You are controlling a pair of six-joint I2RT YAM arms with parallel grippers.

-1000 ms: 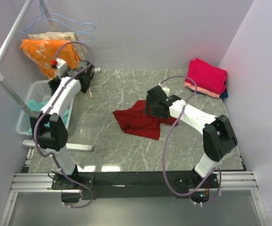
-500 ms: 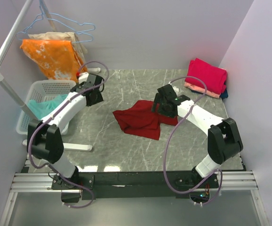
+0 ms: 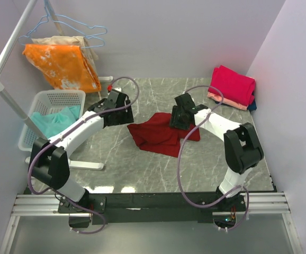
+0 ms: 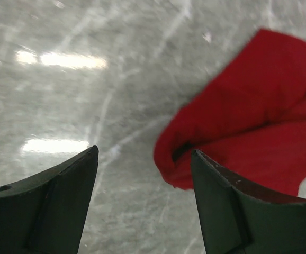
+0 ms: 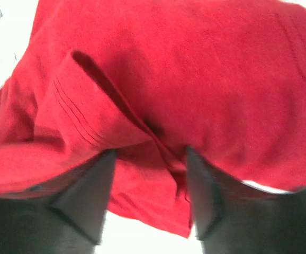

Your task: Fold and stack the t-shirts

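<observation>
A dark red t-shirt (image 3: 161, 136) lies crumpled on the grey marble table (image 3: 142, 169). My left gripper (image 3: 122, 114) hovers just left of its left corner. In the left wrist view the jaws (image 4: 145, 159) stand open over bare table, with the shirt's rolled edge (image 4: 237, 132) just ahead of the right finger. My right gripper (image 3: 180, 117) is down on the shirt's far right part. Its jaws (image 5: 149, 159) stand apart, straddling a raised fold of the red cloth (image 5: 158, 79). Folded t-shirts are stacked at the back right, bright pink (image 3: 232, 84) on peach (image 3: 221, 99) and dark blue (image 3: 254, 105).
A white laundry basket (image 3: 42, 100) at the left edge holds a teal t-shirt (image 3: 52, 120). An orange cloth (image 3: 63, 63) hangs from a white garment rack (image 3: 5, 58) behind it. Purple walls close in at the back and right.
My left arm swung from above the basket rightwards to the shirt's left corner, its jaws narrowing a little. My right gripper shifted slightly back onto the shirt and its jaws drew closer around a fold.
</observation>
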